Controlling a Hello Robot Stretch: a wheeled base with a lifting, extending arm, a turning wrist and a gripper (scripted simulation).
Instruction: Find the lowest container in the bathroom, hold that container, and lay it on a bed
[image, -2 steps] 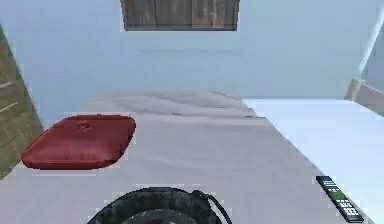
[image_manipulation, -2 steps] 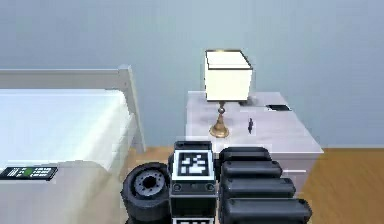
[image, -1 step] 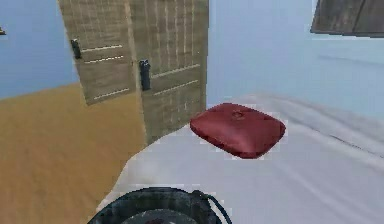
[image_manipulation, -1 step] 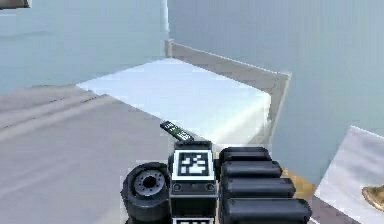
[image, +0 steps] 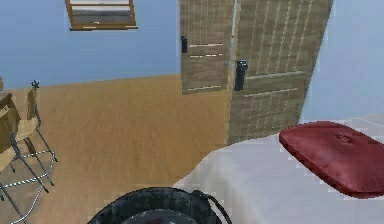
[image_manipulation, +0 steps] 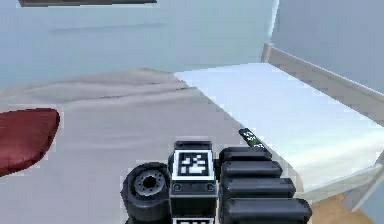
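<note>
The bed (image_manipulation: 250, 95) spreads across the arm side view, with a white sheet on its right part and a grey cover (image_manipulation: 110, 120) on the left. A dark red pillow (image_manipulation: 22, 140) lies at that view's left edge. My arm (image_manipulation: 250, 190) rises from the bottom edge over the bed, with a white marker square (image_manipulation: 193, 165) at its end. Left of the marker sits the gripper's (image_manipulation: 148, 190) dark round body. Its far end is not clear against the cover, so I cannot tell whether it holds anything. A small dark slanted piece (image_manipulation: 250, 137) shows just past the arm on the sheet.
In the forward view the bed (image: 250, 165) and red pillow (image: 338, 152) lie at the lower right. Two wooden doors (image: 275, 60) stand ahead against a blue wall. A metal-legged chair (image: 22, 150) is at the left on open wooden floor (image: 130, 120). A wood-framed window (image: 100, 14) hangs at the top.
</note>
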